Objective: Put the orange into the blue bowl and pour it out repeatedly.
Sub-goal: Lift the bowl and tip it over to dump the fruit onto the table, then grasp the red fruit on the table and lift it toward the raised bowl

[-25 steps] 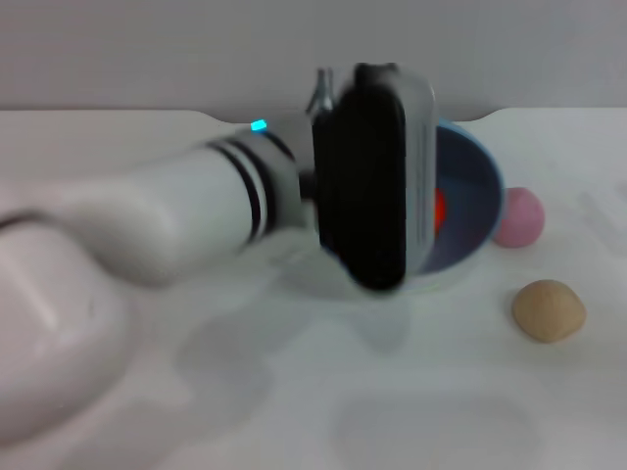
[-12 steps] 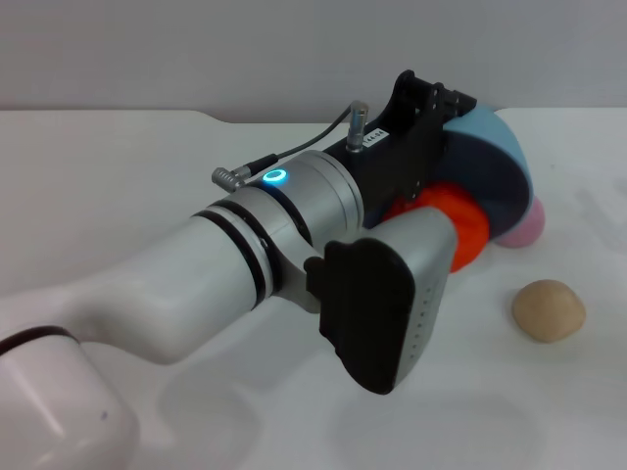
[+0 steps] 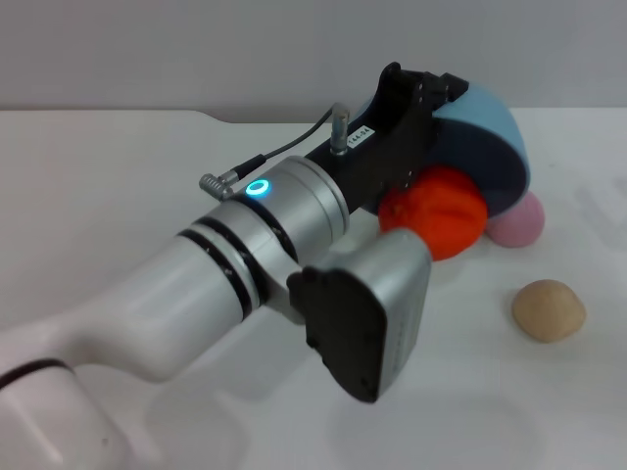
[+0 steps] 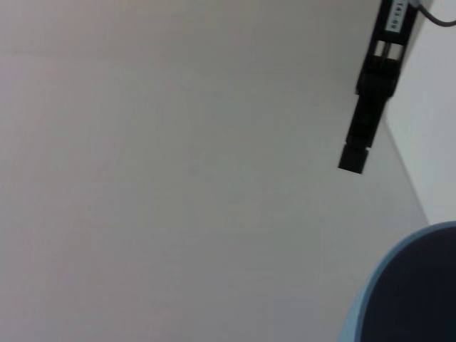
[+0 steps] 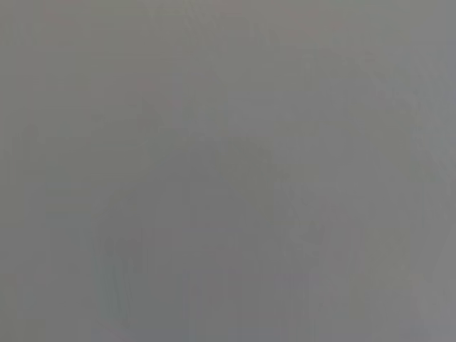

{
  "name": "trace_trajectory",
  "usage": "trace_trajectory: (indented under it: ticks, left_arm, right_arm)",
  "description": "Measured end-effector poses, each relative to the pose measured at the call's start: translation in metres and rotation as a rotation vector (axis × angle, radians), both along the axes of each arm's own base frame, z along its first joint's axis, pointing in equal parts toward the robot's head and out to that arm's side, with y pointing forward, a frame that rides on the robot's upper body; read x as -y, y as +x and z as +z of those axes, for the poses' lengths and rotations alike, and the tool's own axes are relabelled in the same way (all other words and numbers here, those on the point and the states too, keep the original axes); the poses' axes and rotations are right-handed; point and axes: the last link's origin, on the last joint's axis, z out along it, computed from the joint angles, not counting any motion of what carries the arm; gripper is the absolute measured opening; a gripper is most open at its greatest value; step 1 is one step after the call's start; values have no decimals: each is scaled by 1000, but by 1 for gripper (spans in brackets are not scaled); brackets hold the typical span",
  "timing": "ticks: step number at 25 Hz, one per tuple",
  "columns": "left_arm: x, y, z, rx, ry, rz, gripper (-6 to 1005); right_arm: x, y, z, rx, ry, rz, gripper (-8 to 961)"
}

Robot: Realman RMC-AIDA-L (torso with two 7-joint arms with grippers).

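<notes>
Left gripper (image 3: pixel 446 93): black, at the end of the silver-and-white left arm (image 3: pixel 235 264), which reaches from the near left corner of the desk toward its far right part. It is clamped on the rim of the blue bowl.

Blue bowl (image 3: pixel 490 147): light blue outside, darker inside. Held tipped on its side above the desk, mouth facing down and toward the near edge, near the far right part of the desk. Part of its rim and dark inside also shows in the left wrist view (image 4: pixel 413 292).

Orange (image 3: pixel 436 211): bright red-orange, dimpled skin. Sits at the bowl's tipped mouth, just below and in front of the rim, partly hidden by the arm. Whether it rests on the desk or still touches the bowl cannot be told.

Pink ball (image 3: pixel 517 220): on the desk, just behind and to the right of the orange, partly tucked under the bowl.

Tan ball (image 3: pixel 549 309): on the desk, nearer the front edge than the pink ball, well apart from the orange.

Desk (image 3: pixel 118 186): white, plain, with a grey wall behind its far edge.

Right gripper: visible at the top right of the left wrist view; the right wrist view gives only a flat grey field.
</notes>
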Motion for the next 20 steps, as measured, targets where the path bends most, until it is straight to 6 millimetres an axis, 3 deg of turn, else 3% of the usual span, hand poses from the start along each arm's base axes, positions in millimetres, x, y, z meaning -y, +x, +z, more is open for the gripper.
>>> trace_trajectory:
  ticks: [6,10,16,20]
  left_arm:
    - [4,-2,0,9,41,-47,0]
    - [-3,-3,5,106,12,39,-1]
    - [-49,-11,50,405,-186,486,0]
    - [-72,-26,70,473,-336,797,0]
  right_arm:
    - [-1,-1,0,-1,-1,1,736]
    - [-2,-1,0,-1,-2,1,736]
    - [-2,-1,2,-44,-17,-5,736]
    - [-3,-6,15,-96,-33,18,737]
